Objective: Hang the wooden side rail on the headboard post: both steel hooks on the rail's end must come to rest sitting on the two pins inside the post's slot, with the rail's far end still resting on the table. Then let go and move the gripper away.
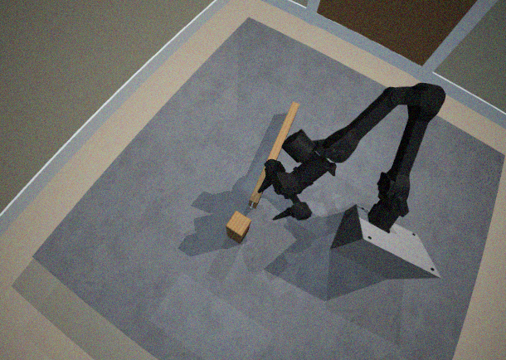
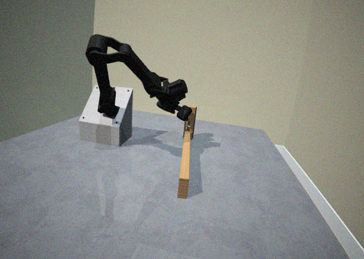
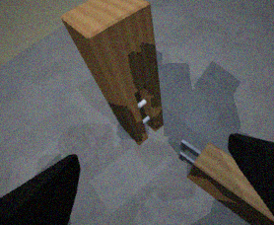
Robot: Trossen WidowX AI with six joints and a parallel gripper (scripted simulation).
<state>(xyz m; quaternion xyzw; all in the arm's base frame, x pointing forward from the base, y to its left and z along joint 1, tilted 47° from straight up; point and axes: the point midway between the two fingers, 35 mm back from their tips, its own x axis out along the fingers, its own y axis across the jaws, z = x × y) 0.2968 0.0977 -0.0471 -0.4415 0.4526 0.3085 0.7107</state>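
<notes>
The wooden rail [image 1: 284,133] [image 2: 185,162] [image 3: 234,180] lies along the table. Its two steel hooks [image 1: 251,206] [image 3: 190,147] point toward the post, with a gap between. The headboard post [image 1: 238,225] [image 2: 194,120] [image 3: 110,59] stands upright. Two pins [image 3: 142,103] show in its slot, and no hook is on them. My gripper [image 1: 267,205] [image 3: 156,152] is open and empty, above the table near the rail's hook end. In the wrist view the rail's end is close to the right finger, and the left finger is well away from it.
The arm's pale wedge-shaped base [image 1: 398,241] [image 2: 98,135] stands on the grey table mat [image 1: 124,146] [image 2: 89,224], on the gripper's side of the rail. The post is close beyond the rail's hook end. Shadows of the arm and gripper fall around the post.
</notes>
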